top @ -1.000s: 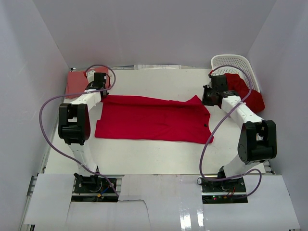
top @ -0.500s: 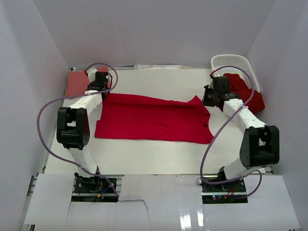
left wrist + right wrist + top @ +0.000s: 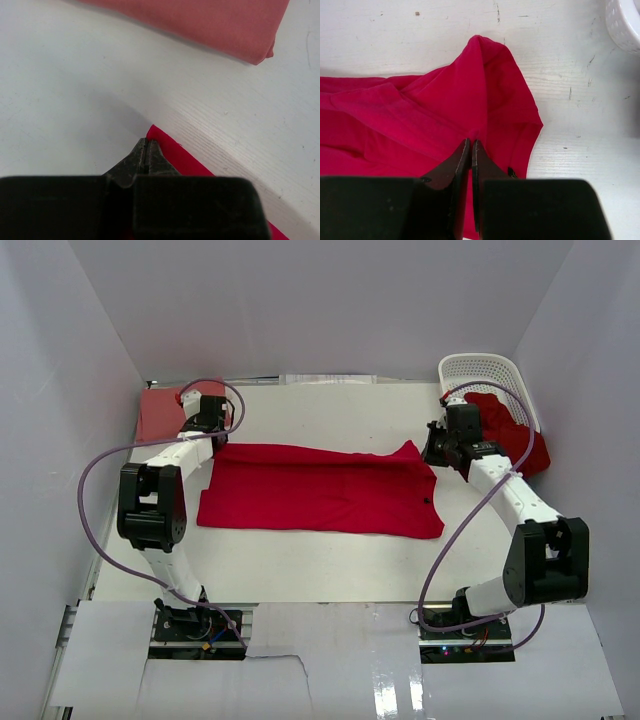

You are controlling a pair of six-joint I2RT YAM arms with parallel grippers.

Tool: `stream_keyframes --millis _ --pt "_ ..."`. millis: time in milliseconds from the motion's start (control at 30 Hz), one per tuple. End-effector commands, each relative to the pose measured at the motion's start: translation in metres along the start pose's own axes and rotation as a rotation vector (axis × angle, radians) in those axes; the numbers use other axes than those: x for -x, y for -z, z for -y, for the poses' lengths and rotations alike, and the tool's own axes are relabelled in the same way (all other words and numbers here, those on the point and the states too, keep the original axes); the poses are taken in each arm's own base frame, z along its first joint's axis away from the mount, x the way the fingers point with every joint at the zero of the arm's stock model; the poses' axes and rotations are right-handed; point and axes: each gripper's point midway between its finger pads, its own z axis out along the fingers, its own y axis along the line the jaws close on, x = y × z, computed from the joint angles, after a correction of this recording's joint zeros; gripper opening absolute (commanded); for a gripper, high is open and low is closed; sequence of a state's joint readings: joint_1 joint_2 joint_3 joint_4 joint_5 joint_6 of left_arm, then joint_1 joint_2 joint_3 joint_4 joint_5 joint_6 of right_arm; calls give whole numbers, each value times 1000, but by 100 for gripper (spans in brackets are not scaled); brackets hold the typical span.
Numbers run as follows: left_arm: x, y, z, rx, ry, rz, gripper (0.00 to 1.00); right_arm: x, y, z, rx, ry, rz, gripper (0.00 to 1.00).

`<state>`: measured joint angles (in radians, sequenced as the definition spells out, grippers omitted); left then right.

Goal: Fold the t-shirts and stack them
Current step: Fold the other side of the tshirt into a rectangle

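Note:
A crimson t-shirt [image 3: 320, 490] is spread across the middle of the table, its far edge held up by both grippers. My left gripper [image 3: 217, 441] is shut at its far left corner; in the left wrist view the closed tips [image 3: 145, 142] pinch the red corner [image 3: 185, 160]. My right gripper [image 3: 429, 454] is at the far right corner, its jaws [image 3: 470, 142] shut on bunched red cloth [image 3: 420, 115]. A folded salmon-pink t-shirt [image 3: 158, 412] lies at the back left and also shows in the left wrist view [image 3: 210, 25]. More crimson shirts [image 3: 515, 435] spill from the basket.
A white lattice basket [image 3: 485, 370] stands at the back right, its rim in the right wrist view [image 3: 622, 25]. White walls close in the table on three sides. Purple cables loop from both arms.
The right arm has shifted, its elbow swinging to the right. The shirt's far edge sits slightly nearer and flatter. Both grippers stay shut at the far corners.

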<state>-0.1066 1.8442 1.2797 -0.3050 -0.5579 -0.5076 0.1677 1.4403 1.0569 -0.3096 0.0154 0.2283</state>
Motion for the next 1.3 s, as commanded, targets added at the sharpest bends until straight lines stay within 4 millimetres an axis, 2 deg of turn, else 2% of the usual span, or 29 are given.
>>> stream_keyframes --millis 0,533,1000,1200,1267 --pt "25 20 -10 5 55 58 0 5 10 -1 5 4 38 8" --pt "18 30 -21 9 55 48 0 -14 15 -3 12 14 6 8" --pt "8 31 -25 14 43 23 0 -36 17 -8 9 29 -29 8" --pt "-10 28 -30 28 30 -13 0 -58 11 -8 -11 38 -73 8" --pt "-16 25 -33 44 17 -28 0 -72 8 -6 -26 36 -116 8"
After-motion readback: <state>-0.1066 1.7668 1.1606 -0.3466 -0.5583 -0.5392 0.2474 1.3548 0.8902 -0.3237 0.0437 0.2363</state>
